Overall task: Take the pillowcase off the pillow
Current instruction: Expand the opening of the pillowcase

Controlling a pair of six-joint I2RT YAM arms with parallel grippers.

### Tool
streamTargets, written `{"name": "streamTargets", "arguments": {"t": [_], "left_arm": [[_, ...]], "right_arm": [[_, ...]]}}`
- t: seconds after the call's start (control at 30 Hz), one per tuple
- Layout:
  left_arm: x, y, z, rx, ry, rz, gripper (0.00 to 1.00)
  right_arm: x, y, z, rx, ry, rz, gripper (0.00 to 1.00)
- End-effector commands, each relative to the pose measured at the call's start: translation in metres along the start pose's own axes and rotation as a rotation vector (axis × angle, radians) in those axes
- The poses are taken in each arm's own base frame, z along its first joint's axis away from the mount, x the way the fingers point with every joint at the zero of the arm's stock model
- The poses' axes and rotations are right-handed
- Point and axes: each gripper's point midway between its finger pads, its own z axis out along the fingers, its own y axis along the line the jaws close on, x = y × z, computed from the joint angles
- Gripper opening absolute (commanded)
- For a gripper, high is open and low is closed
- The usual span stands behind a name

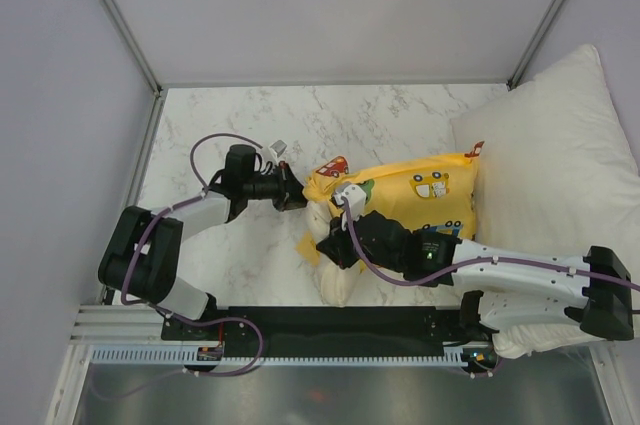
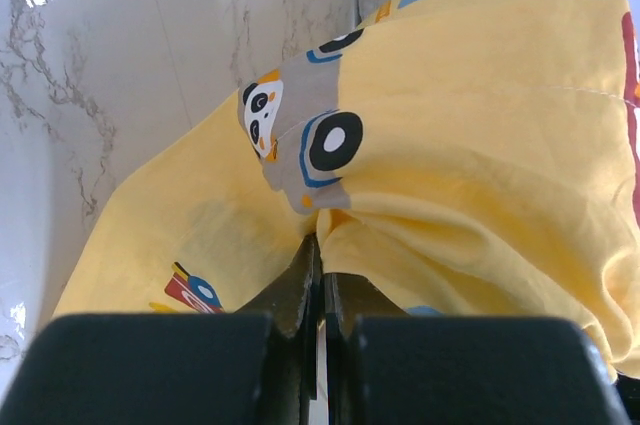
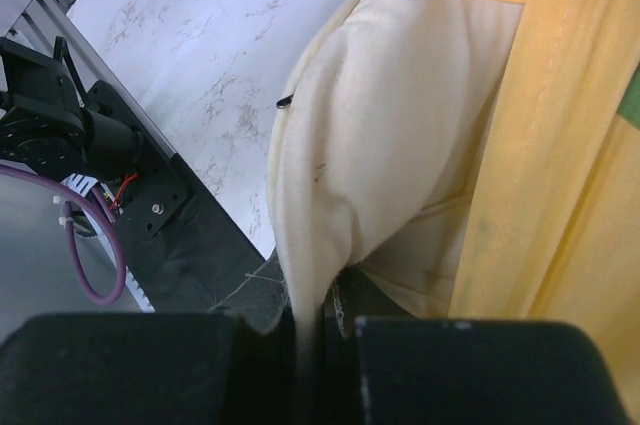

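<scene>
Pinching pillowcase [image 2: 480, 125] w/ L gripper [image 2: 318, 245], pillow [image 3: 370, 115] w/ R gripper [image 3: 318, 315] — white marble tabletop [image 1: 300, 115], grey walls [image 1: 330, 5].

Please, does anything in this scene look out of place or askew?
Nothing looks damaged or spilled. The pillowcase lies bunched and crooked, with the pillow poking out of its near-left end. The large white pillow crowds the right side of the table, and the right arm reaches across it.

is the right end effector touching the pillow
Touching. The right wrist view shows the right end effector shut on a fold of the cream pillow.
</scene>
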Motion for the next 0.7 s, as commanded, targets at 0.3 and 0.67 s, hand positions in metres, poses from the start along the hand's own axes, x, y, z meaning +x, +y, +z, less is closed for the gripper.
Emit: {"name": "streamTargets", "arguments": {"t": [0.3, 0.67], "left_arm": [[-0.206, -0.033, -0.061, -0.085, -0.761, 0.171, 0.02], [-0.205, -0.049, -0.064, -0.077, -0.751, 0.234, 0.02]], "right_arm": [[0.098, 0.124, -0.109, -0.609, 0.546, 0.097, 0.0], [0.072, 0.121, -0.109, -0.553, 0.436, 0.11, 0.0]]}}
